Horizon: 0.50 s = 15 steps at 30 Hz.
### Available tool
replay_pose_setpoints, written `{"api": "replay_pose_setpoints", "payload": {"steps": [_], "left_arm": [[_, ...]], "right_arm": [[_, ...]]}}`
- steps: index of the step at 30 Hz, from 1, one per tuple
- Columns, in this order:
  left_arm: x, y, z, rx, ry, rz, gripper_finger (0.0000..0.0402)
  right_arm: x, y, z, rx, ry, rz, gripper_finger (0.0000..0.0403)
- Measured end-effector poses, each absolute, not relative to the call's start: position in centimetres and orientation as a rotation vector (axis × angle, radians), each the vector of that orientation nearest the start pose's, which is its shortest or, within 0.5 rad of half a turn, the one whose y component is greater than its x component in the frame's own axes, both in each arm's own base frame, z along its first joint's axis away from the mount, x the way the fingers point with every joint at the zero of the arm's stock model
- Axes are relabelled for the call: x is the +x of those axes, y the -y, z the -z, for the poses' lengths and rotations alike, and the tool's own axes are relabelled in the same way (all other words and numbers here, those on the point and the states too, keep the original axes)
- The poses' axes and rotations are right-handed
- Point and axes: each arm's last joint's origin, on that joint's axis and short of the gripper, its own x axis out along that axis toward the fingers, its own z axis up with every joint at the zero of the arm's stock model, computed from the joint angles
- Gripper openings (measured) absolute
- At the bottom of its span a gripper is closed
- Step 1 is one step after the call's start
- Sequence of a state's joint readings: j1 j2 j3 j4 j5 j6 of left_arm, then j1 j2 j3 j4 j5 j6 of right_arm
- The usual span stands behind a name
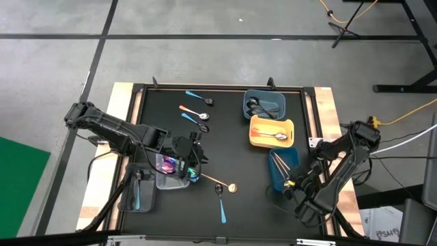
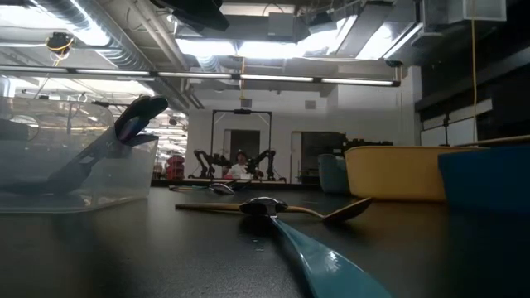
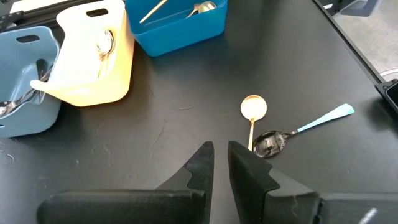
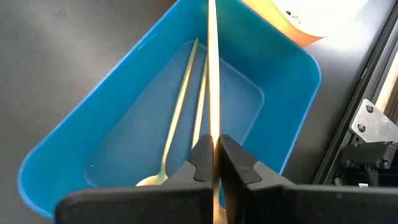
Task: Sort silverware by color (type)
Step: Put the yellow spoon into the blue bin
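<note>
A black table (image 1: 225, 147) with pale wooden edges fills the middle of the high view. On it, right of centre, a grey-blue tray (image 1: 254, 98) sits above a yellow tray (image 1: 272, 123), with a bright blue tray (image 1: 276, 172) lower right. A clear tray (image 1: 171, 182) lies lower left. A green mat (image 1: 17, 181) covers the floor at far left

Around your desk (image 1: 164, 96) you have a grey floor (image 1: 205, 20) crossed by dark lines, a green mat (image 1: 20, 171) at one side, and yellow cables (image 1: 410, 109). Behind, long ceiling lights (image 2: 248, 79) glow over a white wall (image 2: 290, 124).
</note>
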<state>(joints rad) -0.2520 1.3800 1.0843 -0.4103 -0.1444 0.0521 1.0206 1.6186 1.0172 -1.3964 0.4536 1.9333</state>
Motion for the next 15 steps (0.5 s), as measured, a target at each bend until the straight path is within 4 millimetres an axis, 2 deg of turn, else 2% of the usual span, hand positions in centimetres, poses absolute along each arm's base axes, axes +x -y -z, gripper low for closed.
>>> {"api": "replay_pose_setpoints", "payload": {"steps": [15], "left_arm": [[28.7, 7.0, -28.6, 0.189, -0.69, 0.121, 0.0041]], "right_arm": [[13.9, -19.8, -17.2, 0.183, -0.968, 0.927, 0.0]]}}
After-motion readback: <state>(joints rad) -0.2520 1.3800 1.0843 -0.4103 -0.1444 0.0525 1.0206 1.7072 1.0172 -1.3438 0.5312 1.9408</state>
